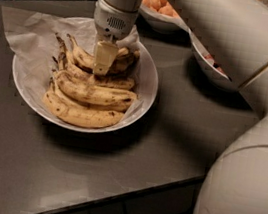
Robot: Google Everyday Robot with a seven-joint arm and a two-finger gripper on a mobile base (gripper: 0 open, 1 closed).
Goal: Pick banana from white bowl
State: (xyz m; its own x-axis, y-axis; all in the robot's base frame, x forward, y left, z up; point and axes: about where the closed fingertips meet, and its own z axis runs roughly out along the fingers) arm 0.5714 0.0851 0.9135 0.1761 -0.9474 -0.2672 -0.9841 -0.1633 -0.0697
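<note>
The wide white bowl lined with crumpled white paper sits on the dark counter at the left. It holds several ripe yellow bananas with brown blotches. A strongly curved banana with a long dark stem lies at the back of the pile. My gripper comes straight down from above and rests on the back of the pile, touching that banana's right part. Its tip hides the spot where it meets the fruit.
A white bowl of orange round fruits stands behind the gripper. Another white bowl with red fruit is at the right, partly hidden by my arm. The counter's front edge runs diagonally below.
</note>
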